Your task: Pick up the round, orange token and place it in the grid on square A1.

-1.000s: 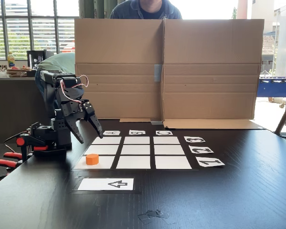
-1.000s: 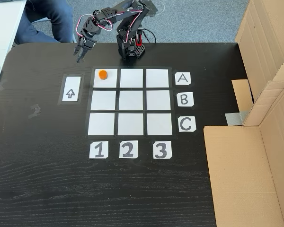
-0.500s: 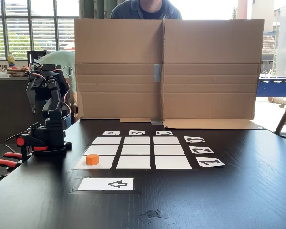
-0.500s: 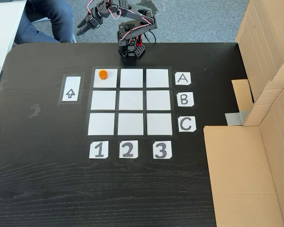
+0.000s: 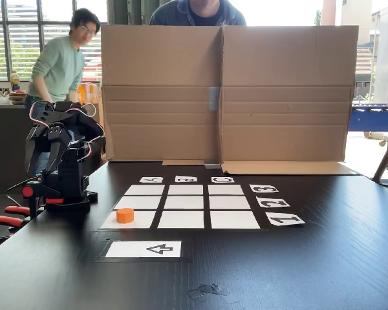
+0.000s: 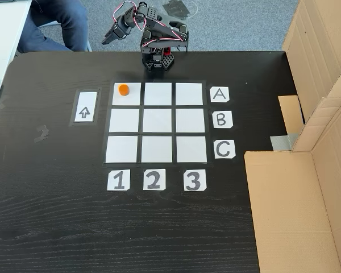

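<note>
Orange token resting in corner cell A1, arm folded back at its base.

We see the round, orange token (image 6: pixel 123 89) lying on square A1 (image 6: pixel 129 97) of the grid (image 6: pixel 157 122), in the upper left part of that cell in the top-down fixed view; in the low fixed view the token (image 5: pixel 125 215) sits on the near left cell (image 5: pixel 141 220). The black arm (image 6: pixel 159 42) is folded up over its base at the far edge of the dark surface (image 6: pixel 57 199), well apart from the token. Its hand (image 6: pixel 110 37) hangs off beyond the surface edge, holding nothing; its fingers are partly apart. The white arrow card (image 6: pixel 85 107) lies just left of the grid, and a cardboard screen (image 5: pixel 226 90) stands behind it.
</note>
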### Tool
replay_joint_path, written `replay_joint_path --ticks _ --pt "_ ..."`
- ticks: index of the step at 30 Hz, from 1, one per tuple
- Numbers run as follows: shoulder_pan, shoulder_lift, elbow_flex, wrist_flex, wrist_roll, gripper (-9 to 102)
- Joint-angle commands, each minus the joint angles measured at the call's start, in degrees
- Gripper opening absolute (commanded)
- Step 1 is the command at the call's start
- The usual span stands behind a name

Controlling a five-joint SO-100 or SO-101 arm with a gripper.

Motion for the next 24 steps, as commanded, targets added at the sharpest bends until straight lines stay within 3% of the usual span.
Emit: replay_joint_path --ticks 1,11,24 --pt "0.79 2.81 1.85 0.18 -0.09 13" --pt "2.46 8.88 11.87 0.35 -0.35 9" --pt "3.69 13.10 21.88 -5.80 -0.79 1"
